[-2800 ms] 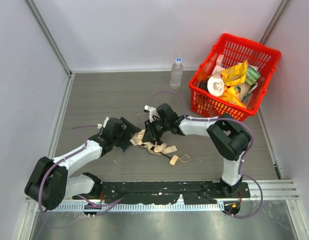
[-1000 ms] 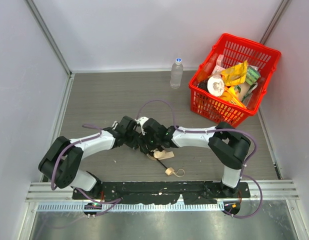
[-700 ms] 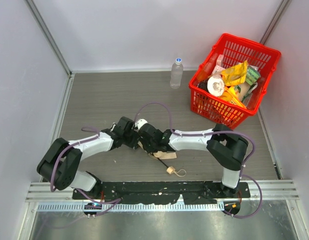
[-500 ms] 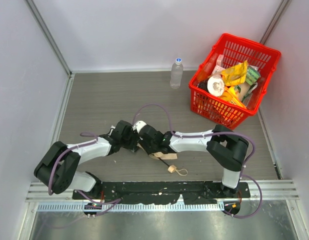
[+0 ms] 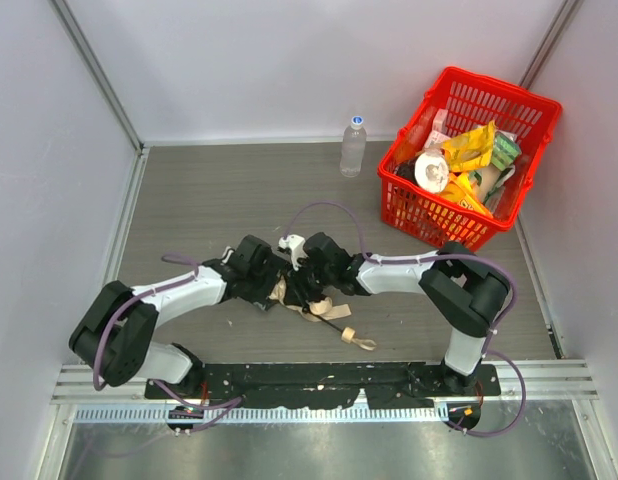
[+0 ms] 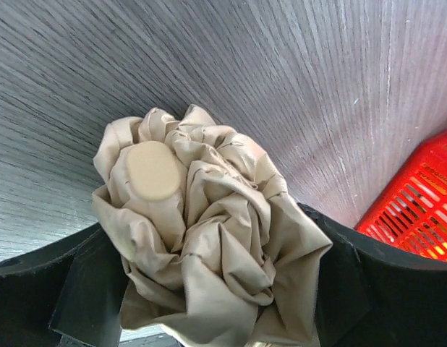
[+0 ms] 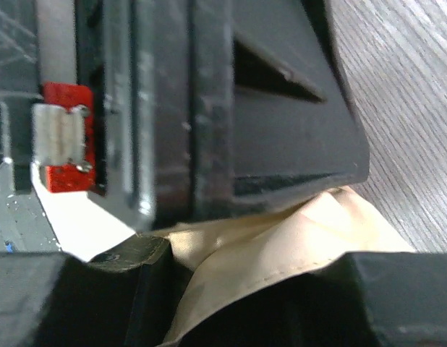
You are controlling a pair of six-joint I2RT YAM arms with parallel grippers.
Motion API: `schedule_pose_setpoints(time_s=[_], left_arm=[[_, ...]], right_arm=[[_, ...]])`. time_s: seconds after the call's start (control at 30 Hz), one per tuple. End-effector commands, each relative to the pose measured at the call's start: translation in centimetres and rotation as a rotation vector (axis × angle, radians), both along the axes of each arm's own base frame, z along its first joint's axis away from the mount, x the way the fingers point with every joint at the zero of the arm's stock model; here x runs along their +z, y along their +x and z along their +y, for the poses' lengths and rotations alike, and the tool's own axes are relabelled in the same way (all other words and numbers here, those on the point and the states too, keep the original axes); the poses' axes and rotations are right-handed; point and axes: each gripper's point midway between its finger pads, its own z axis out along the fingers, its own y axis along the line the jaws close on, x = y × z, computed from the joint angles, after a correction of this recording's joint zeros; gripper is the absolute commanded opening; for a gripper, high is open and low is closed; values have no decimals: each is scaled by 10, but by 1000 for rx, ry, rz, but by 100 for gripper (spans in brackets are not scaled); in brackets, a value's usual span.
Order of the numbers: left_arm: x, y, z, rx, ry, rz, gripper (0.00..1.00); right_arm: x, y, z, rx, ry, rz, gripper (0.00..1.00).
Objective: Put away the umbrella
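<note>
The umbrella (image 5: 311, 298) lies on the grey table between the two arms, its cream fabric bunched. Its black shaft (image 5: 330, 320) runs down-right to the small beige handle (image 5: 349, 334) with a loop. My left gripper (image 5: 273, 288) is closing on the umbrella's crumpled canopy end; in the left wrist view the fabric (image 6: 209, 246) fills the gap between the black fingers, its round beige tip (image 6: 152, 170) pointing out. My right gripper (image 5: 301, 283) is shut on the same fabric (image 7: 281, 249), pressed close against the left gripper's body (image 7: 209, 101).
A red basket (image 5: 529, 108) full of packets and a white roll stands at the back right; its corner shows in the left wrist view (image 6: 419, 217). A clear water bottle (image 5: 353, 146) stands upright left of it. Grey walls enclose the table.
Both grippers moved in from either side onto the umbrella and bunched its fabric together. In the last half second they shifted slightly right, and the handle slid a little to the right.
</note>
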Motion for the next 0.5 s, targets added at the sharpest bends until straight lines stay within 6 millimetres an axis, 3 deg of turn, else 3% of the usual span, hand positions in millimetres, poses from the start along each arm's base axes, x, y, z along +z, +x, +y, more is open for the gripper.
schedule_pose_setpoints(time_s=[0.0, 0.17, 0.3, 0.4, 0.47], left_arm=[[-63, -47, 61, -52, 346, 202, 86], [-69, -38, 55, -71, 330, 158, 68], [-62, -26, 46, -67, 269, 65, 36], [-46, -18, 40, -69, 216, -24, 4], [-37, -16, 38, -55, 175, -64, 0]], right_arm=[[45, -13, 26, 109, 163, 1, 1], [60, -21, 26, 161, 203, -6, 1], [69, -24, 29, 199, 211, -14, 1], [74, -28, 30, 211, 217, 13, 1], [75, -25, 28, 179, 201, 33, 1]])
